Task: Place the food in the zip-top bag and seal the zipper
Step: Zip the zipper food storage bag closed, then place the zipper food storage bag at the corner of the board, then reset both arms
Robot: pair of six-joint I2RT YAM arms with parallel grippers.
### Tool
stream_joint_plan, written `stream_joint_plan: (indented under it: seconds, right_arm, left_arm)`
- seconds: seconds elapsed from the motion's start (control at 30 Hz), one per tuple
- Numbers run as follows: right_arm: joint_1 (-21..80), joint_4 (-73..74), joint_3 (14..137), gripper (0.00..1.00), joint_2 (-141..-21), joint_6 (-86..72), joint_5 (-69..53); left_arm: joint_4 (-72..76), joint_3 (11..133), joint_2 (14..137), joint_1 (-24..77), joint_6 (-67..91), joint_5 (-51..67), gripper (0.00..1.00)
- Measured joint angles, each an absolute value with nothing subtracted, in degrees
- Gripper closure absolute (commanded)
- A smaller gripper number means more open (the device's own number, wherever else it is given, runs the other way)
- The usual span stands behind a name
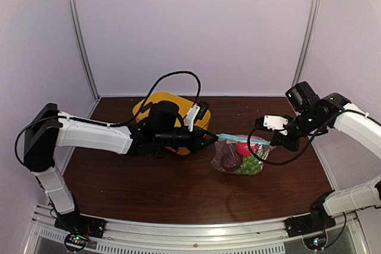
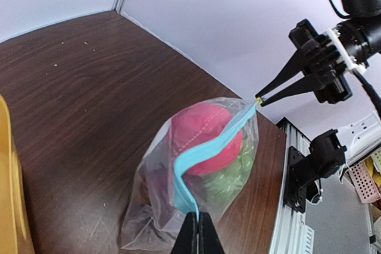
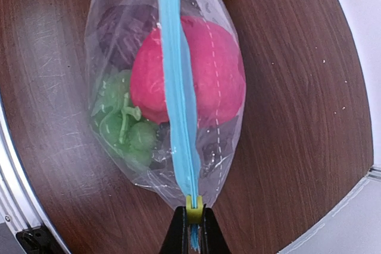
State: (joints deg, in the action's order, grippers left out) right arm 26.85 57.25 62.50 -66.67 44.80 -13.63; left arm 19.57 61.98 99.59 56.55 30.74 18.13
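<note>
My left pincer (image 2: 197,225) and right pincer (image 3: 191,221) each clench one end of the light blue zipper strip (image 3: 178,87). The crinkly clear plastic bag (image 1: 241,154) above the brown wooden table (image 1: 149,188) holds a pink ball (image 3: 217,75), a green grape bunch (image 3: 119,117) and a maroon round fruit (image 3: 122,28).

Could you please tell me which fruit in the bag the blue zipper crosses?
The pink-red ball; the zipper runs across it, while the grapes and maroon fruit sit aside.
</note>
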Motion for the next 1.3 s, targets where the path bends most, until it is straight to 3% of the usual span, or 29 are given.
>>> stream_joint_plan:
  seconds: [0.17,0.27,0.4,0.5,0.6,0.7,0.77,0.83,0.87,1.3]
  right_arm:
    - [24.5,56.3,66.5,1.00,-67.9,45.6,-9.8]
    - [23.6,55.0,66.8,0.99,-65.5,47.4,-7.4]
    - [23.6,52.8,59.7,0.75,-56.2,48.4,-9.1]
    - [24.5,53.1,50.3,0.67,-51.2,47.6,-13.2]
    - [25.4,55.1,46.1,0.57,-51.8,46.3,-15.5]
    - [25.1,57.3,47.8,0.51,-51.4,45.2,-16.2]
    - [24.3,57.4,51.9,0.36,-50.9,43.7,-16.4]
    - [23.0,55.5,55.7,0.10,-50.5,41.2,-16.4]
    - [22.3,53.6,56.5,0.02,-50.1,39.4,-15.9]
    - [17.6,32.5,62.8,0.00,-49.6,14.4,3.6]
  left_arm:
    - [19.6,77.7,111.9,55.7,28.7,19.6,1.00]
    - [19.7,79.6,112.5,55.2,27.1,21.2,1.00]
    - [22.2,75.2,111.6,54.9,26.8,25.3,0.69]
    - [24.1,66.8,110.5,55.1,27.9,28.4,0.44]
    - [21.7,60.2,108.2,55.6,27.9,28.4,0.33]
    - [16.4,59.6,103.8,56.0,26.0,26.2,0.30]
    - [13.9,60.9,100.0,56.1,24.0,24.2,0.19]
    - [12.3,63.2,97.2,56.1,22.0,22.0,0.09]
    - [11.3,64.5,95.6,56.1,21.3,20.1,0.04]
    - [-9.6,67.4,80.2,52.5,15.4,-14.6,0.02]
